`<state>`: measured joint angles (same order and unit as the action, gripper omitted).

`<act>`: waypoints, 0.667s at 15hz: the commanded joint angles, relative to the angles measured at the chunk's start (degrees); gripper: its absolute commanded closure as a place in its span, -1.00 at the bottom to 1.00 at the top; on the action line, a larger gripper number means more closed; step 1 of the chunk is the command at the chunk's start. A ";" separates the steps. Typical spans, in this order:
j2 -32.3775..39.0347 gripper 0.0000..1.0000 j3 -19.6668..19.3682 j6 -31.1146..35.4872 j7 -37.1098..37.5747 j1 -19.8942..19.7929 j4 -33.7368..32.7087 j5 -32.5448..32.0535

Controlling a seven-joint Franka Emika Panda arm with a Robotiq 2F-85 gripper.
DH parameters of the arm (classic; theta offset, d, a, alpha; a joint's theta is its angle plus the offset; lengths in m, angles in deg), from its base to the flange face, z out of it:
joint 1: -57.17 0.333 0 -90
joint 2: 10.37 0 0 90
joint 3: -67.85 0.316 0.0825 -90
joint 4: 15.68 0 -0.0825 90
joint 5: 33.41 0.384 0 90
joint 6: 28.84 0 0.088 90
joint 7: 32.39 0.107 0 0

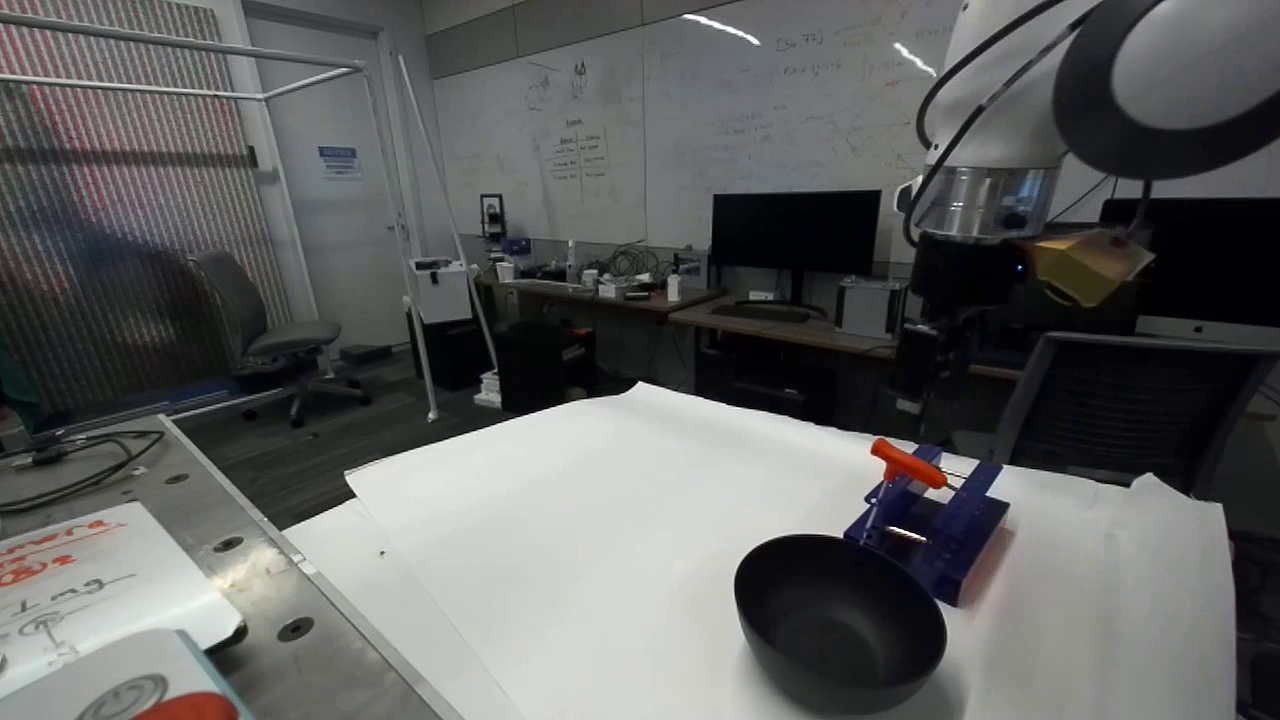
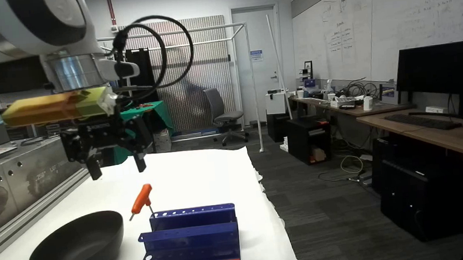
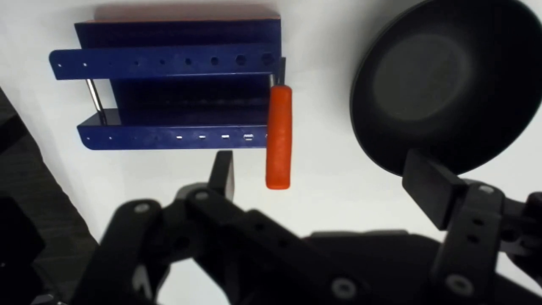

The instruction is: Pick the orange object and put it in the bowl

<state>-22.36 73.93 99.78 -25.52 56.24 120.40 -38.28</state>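
Your tool [image 2: 118, 170] is spread wide, gripping nothing. It hangs above the orange object [image 2: 141, 200], apart from it.

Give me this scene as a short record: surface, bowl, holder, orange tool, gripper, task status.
surface: white sheet
bowl: black, opening up, on the white sheet
holder: blue with an orange printed edge, beside the bowl, apart from it
orange tool: handle tilted, at the holder's bowl-side end; metal stem runs down into or beside the holder, can't tell which
gripper: open, above the orange tool, not touching it
task status: orange tool not gripped, not yet in the bowl
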 commanded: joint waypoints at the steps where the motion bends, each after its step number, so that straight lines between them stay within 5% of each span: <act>1: 9.41 -1.00 -2.12 -1.78 0.63 -0.12 -7.66 -0.56; 7: 15.53 -1.00 -4.97 -1.02 -1.35 -0.05 -10.33 3.04; 8: 15.48 -0.50 -5.20 -1.32 -1.42 -0.05 -10.07 3.29; 10: 14.74 -0.31 -5.31 -2.70 -1.99 0.10 -9.41 4.02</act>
<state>-7.10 69.13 99.58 -25.70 56.01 111.88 -36.35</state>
